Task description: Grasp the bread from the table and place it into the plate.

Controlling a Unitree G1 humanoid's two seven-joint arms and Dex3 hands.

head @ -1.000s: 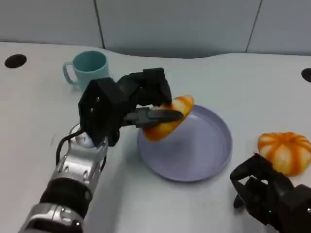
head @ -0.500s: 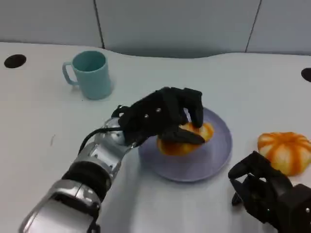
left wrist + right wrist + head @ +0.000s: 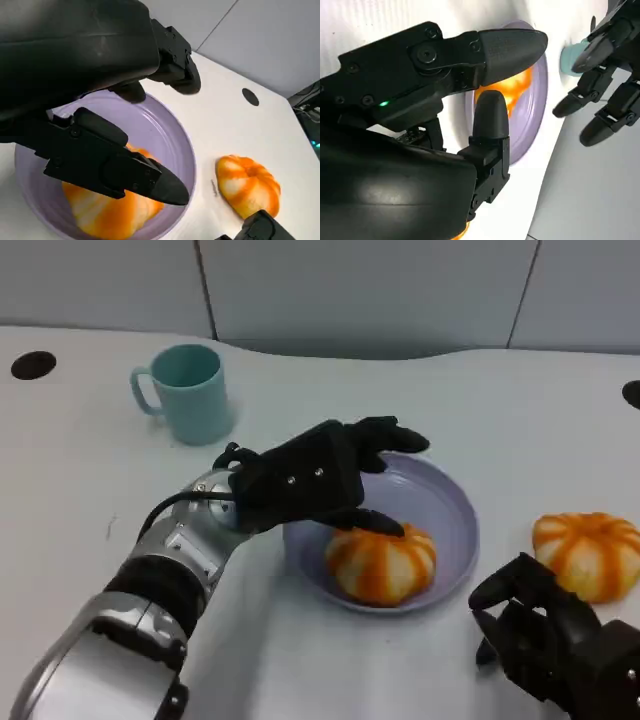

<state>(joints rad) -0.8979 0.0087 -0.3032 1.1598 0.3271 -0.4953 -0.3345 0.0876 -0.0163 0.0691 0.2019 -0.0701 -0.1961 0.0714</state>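
Purple plate (image 3: 455, 530) sits in the middle of the frame – the orange bread (image 3: 382, 562) lies inside it, at the near side. Left hand (image 3: 305, 480) hovers over the plate, fingers spread, holding nothing. Right hand (image 3: 545, 635) – lower right, fingers curled, empty. Another bread (image 3: 588, 552) lies at right.

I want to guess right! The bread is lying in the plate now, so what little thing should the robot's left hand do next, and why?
Probably lift away. The bread already rests in the plate, and the left hand hovers over it with fingers spread, holding nothing.
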